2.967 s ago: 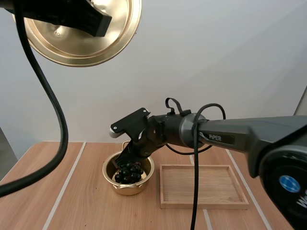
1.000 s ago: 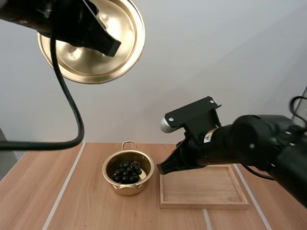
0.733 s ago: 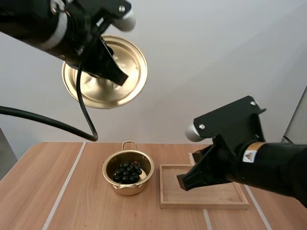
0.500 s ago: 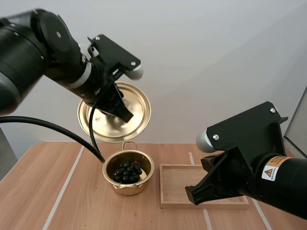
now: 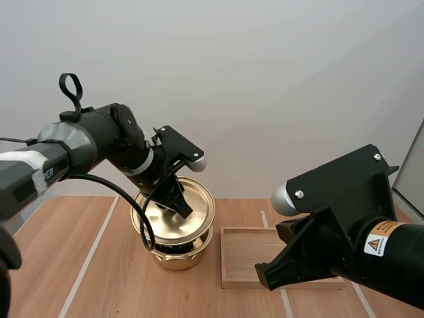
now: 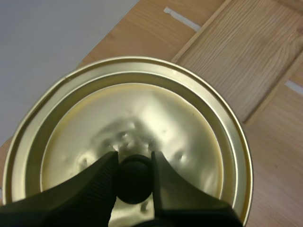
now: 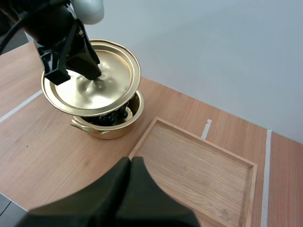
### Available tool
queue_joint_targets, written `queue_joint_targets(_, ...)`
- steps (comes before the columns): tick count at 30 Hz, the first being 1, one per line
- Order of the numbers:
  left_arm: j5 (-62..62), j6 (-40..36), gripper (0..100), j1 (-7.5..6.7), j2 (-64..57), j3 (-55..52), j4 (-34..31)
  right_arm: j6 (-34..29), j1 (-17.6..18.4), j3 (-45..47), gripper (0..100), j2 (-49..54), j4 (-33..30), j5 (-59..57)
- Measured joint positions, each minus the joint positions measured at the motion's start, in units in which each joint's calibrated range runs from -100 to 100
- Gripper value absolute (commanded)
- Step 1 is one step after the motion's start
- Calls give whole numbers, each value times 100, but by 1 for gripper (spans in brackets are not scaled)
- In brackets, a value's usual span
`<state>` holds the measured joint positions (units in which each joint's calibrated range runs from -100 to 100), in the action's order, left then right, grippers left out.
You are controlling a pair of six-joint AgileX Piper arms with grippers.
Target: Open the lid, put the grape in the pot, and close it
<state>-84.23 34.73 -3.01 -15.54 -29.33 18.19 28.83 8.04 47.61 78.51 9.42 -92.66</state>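
Observation:
My left gripper (image 5: 180, 207) (image 6: 134, 176) is shut on the black knob (image 6: 134, 178) of the golden lid (image 5: 173, 213) (image 6: 128, 142) (image 7: 94, 85). It holds the lid tilted just above the golden pot (image 5: 177, 255) (image 7: 106, 126). Dark grapes (image 7: 113, 117) lie inside the pot, mostly hidden under the lid. My right gripper (image 7: 131, 166) is shut on nothing, its fingers together as one dark wedge, raised above the table's front beside the wooden tray (image 5: 248, 242) (image 7: 199, 170).
The wooden tray stands right of the pot with nothing in it. White lines (image 5: 89, 258) run across the wooden table. My right arm's bulk (image 5: 344, 245) covers the tray's right part in the high view.
My left arm has brought the lid down from high at the upper left to just over the pot. My right arm has pulled back from the pot to the front right.

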Motion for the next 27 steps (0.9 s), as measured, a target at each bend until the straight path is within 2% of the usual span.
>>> queue_joint_targets(13,975,256,0,0,1198,0,135,0,0,0,0,0,0,-18)
queue_joint_targets(27,1069,287,0,0,1630,0,148,0,0,0,0,0,0,-18)
